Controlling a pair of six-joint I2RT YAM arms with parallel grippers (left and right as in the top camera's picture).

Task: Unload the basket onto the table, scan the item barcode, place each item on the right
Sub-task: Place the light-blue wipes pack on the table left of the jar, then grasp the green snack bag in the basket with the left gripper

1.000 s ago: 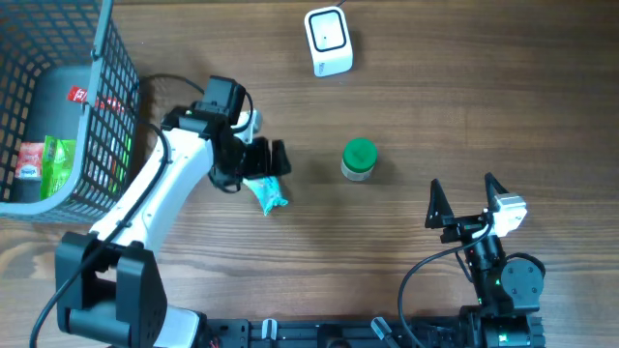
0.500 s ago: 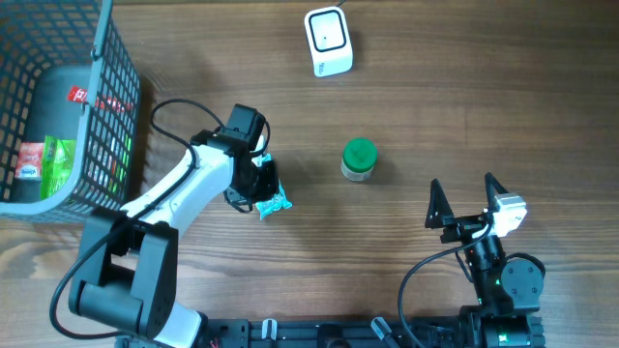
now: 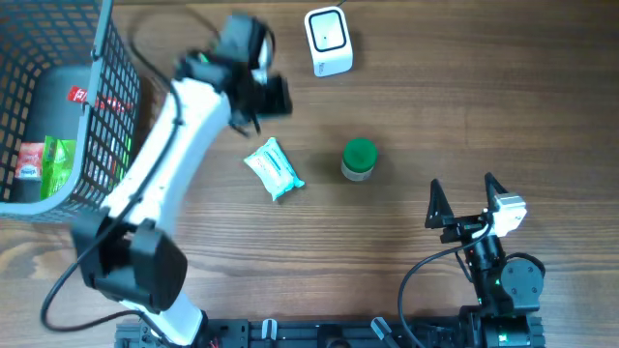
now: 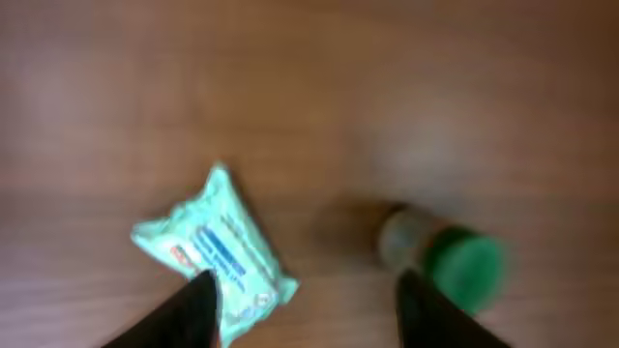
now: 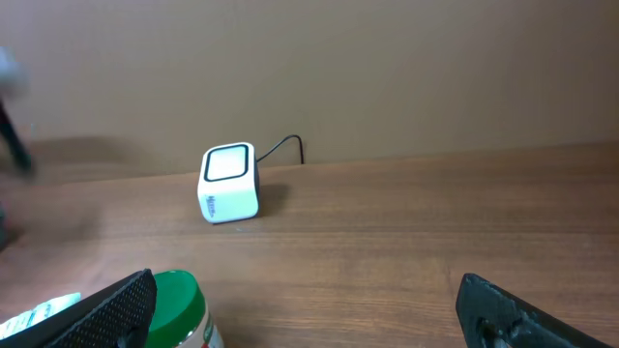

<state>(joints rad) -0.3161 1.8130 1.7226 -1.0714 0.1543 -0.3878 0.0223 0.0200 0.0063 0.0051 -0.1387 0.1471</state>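
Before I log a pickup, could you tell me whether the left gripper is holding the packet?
No, the packet lies on the table, well clear of the left gripper.

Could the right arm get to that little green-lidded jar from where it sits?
Probably yes: the jar stands in the open, the right claw is open and empty, and nothing lies between them.

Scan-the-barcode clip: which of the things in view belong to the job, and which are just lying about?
Part of the job:
- white scanner
- teal packet, lying free, not held
- left gripper, open, holding nothing

Lying about:
- green-lidded jar, possibly a later item
- wire basket with its contents
- right gripper, open and idle
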